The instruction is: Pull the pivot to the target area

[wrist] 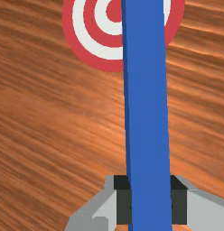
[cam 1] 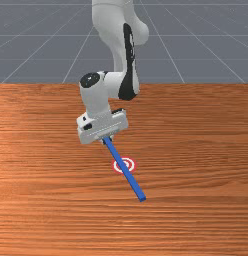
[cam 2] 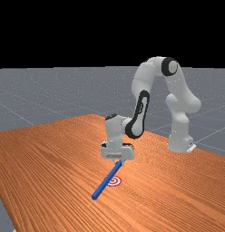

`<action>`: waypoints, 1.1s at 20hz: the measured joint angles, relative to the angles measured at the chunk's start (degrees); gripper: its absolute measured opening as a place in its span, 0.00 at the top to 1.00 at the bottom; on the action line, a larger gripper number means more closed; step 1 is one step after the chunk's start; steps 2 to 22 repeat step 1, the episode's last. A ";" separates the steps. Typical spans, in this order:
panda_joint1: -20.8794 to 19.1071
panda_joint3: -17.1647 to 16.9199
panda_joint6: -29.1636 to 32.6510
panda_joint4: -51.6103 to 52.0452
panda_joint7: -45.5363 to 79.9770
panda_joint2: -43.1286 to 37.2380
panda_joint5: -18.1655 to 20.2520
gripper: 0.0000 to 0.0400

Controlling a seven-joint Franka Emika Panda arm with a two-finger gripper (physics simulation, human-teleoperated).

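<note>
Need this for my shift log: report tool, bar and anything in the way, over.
Tool shut on blue bar, near one end. Bar's far end beyond target. Sightline to target partly blocked by bar.

My arm (cam 2: pixel 142 80): white and grey, rounded segments, black joint bands (cam 2: pixel 165 67). My finger pads (wrist: pixel 179 206): dark, squared.

1 orange-brown wood counter (cam 1: pixel 46 210) shows dark grain; beyond it lies grey floor (cam 2: pixel 37 93) with pale lines, under a black background (cam 2: pixel 64 31).
</note>
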 joint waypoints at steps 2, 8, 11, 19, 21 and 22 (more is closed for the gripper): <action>0.23 -0.36 -2.58 0.60 0.64 0.23 -0.55 0.49; 0.23 -0.36 -2.58 0.60 0.64 0.23 -0.55 0.49; 0.23 -0.36 -2.58 0.60 0.64 0.23 -0.55 0.49; 0.23 -0.36 -2.58 0.60 0.64 0.23 -0.55 0.49; 0.23 -0.36 -2.58 0.60 0.64 0.23 -0.55 0.49; 0.23 -0.36 -2.58 0.60 0.64 0.23 -0.55 0.49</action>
